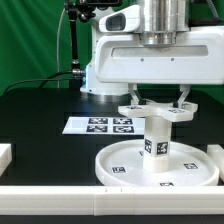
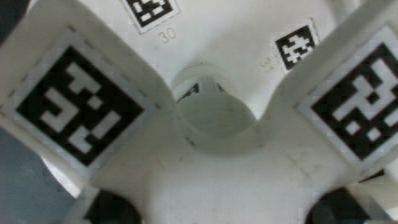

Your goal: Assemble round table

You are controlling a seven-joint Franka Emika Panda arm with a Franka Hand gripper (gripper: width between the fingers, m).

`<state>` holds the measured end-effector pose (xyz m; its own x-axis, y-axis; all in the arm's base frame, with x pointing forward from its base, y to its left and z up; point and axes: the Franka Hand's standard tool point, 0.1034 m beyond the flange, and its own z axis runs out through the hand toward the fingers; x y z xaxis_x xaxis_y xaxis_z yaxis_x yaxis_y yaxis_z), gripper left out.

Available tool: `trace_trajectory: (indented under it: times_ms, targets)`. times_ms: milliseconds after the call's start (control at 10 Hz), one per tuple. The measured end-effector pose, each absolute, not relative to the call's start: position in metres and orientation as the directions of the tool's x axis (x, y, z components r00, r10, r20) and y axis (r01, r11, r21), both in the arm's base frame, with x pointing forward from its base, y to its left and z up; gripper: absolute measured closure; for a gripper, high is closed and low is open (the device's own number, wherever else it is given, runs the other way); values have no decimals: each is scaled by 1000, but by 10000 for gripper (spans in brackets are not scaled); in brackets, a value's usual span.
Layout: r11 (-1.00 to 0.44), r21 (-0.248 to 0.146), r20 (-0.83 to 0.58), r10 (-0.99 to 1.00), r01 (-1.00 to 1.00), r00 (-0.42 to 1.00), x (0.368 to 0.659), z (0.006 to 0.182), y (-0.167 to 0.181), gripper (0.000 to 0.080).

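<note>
Black desk point(image 1: 40, 105): hand point(image 1: 158, 106) clamped on cross base point(image 1: 157, 110) atop leg point(image 1: 156, 140) w/ disc point(image 1: 120, 165) below; misalignment could jam threads.

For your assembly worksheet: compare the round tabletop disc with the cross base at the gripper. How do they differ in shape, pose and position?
1. The disc is a wide rimmed round; the cross base has spreading arms.
2. The disc lies flat on the black table; the cross base sits raised atop the upright leg.
3. The gripper is at the cross base, not the disc.
Both are white and carry black-and-white tags.
</note>
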<state>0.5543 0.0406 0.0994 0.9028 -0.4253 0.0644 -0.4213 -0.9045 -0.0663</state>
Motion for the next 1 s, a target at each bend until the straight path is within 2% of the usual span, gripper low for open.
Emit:
trace_trajectory:
  times_ms: [500,600,700,1000]
  targets:
    - [-745,-101,30,-664,-659,747,554,99,40,357]
    - [-651,-126,9,-755,-748,656,554,99,38,357]
    - [-543,-134,-13,-835,-829,549,554,99,38,357]
    - [-236,-134,-58,-968,-963,245,555,99,39,357]
